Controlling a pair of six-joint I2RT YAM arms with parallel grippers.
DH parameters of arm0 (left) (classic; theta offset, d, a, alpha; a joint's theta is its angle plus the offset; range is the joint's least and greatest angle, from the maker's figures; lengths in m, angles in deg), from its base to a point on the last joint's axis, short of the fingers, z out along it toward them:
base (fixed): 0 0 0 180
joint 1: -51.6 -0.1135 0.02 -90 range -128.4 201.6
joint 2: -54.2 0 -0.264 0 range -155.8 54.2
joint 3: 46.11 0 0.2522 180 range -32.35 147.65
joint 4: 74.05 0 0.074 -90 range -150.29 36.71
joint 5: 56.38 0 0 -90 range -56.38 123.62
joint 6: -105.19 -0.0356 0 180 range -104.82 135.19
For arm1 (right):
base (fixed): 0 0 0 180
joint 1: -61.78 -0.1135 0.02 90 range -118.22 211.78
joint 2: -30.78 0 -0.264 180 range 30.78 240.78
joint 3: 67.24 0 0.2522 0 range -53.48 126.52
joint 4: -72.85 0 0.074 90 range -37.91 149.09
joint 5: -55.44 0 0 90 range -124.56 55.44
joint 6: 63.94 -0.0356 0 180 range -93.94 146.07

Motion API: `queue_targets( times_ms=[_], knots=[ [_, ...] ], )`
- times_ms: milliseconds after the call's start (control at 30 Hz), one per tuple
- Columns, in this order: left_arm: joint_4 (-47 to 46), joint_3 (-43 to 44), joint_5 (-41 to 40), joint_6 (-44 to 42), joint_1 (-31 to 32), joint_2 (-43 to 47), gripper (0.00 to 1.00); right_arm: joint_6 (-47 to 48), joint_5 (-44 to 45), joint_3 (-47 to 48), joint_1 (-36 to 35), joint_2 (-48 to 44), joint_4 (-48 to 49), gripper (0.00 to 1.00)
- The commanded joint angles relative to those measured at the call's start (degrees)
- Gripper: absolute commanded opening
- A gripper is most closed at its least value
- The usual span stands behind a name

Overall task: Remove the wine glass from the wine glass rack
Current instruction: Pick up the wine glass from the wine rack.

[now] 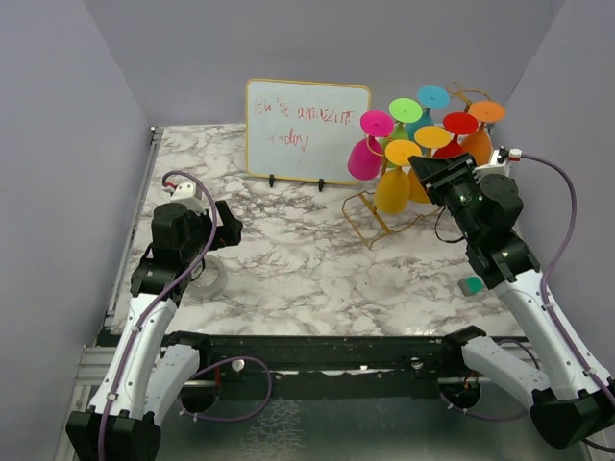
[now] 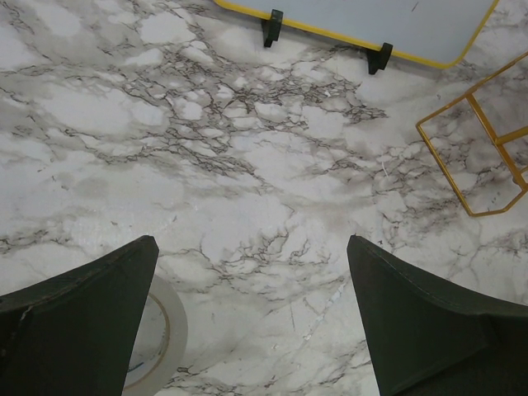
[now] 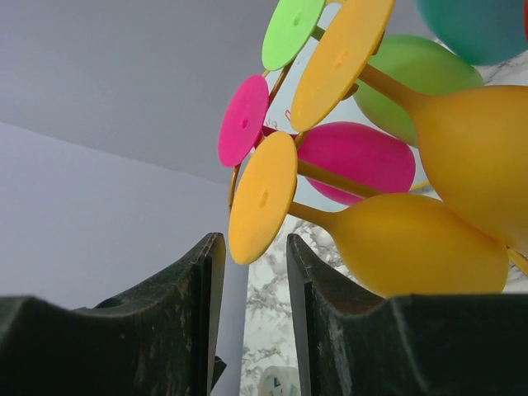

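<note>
1 yellow wine glass (image 1: pixel 393 188) slanted, foot-up

Rack (image 2: pixel 444 172) of wine glasses (image 1: pixel 392 190) right of the board (image 1: pixel 306 130)

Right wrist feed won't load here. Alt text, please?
The right gripper stands slightly open, just under the round foot of the nearest yellow wine glass. A pink glass, a green glass and a teal glass crowd behind.

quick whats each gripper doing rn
Left gripper: wide open, holding nothing.
Right gripper: open, jaws narrowly apart, right at the foot of a yellow wine glass; no grip visible.
</note>
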Motion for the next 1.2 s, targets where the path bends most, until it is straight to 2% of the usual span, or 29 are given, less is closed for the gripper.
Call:
queue_targets(
  times_ms=[0, 267, 767, 967, 1167],
  knots=[
    [0.29, -0.58, 1.71, 0.32, -0.04, -0.39, 0.99, -0.91, 3.1, -0.8, -0.33, -0.78, 1.86, 0.4],
    [0.29, -0.58, 1.78, 0.32, -0.03, -0.52, 0.99, -2.11, 2.72, -0.62, -0.33, 0.81, 3.38, 0.34],
    [0.29, -0.59, 1.92, 0.24, -0.03, -0.7, 0.99, -3.57, 2.62, -1.77, -0.33, 1.27, 3.9, 0.33],
    [0.29, -0.65, 2.0, 0.24, -0.03, -0.76, 0.99, -4.02, 2.78, -2.09, -0.33, 1.11, 4.61, 0.25],
    [0.29, -0.67, 2.05, 0.24, -0.03, -1.07, 0.99, -5.02, 2.79, -2.46, -0.33, 1.36, 5.0, 0.22]
  ],
)
